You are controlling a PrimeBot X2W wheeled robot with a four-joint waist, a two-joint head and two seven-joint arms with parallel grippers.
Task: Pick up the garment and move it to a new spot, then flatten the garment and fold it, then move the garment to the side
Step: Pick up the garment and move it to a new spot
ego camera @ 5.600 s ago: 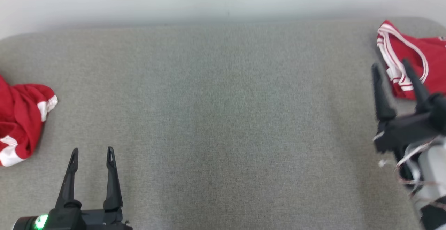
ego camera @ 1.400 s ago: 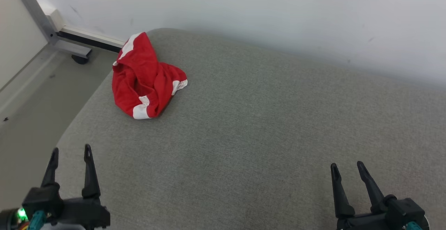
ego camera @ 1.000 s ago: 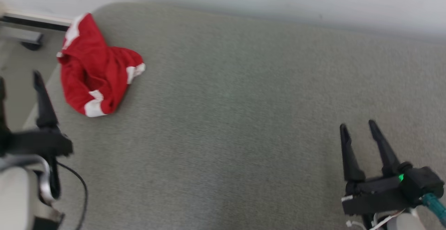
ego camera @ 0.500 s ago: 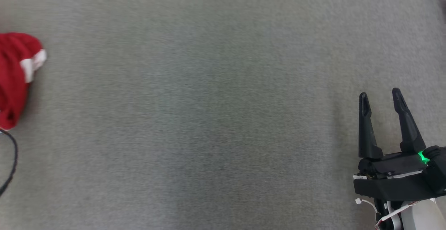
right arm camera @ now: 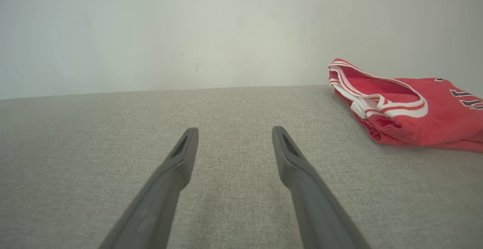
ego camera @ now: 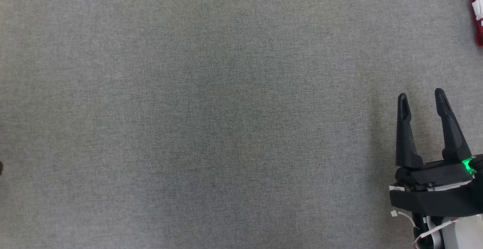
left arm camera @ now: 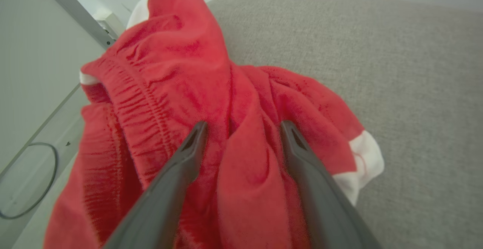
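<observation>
left gripper (left arm camera: 243, 124), wide open, straddled the red shorts (left arm camera: 169, 71) on the grey mat (ego camera: 188, 109); right gripper (ego camera: 420, 93) gaped empty above it.

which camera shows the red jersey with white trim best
The right wrist view: most of the red jersey lies in sight, white trim and dark lettering included. The head view catches a sliver at its top right edge. The left wrist view faces a different, crumpled red garment.
</observation>
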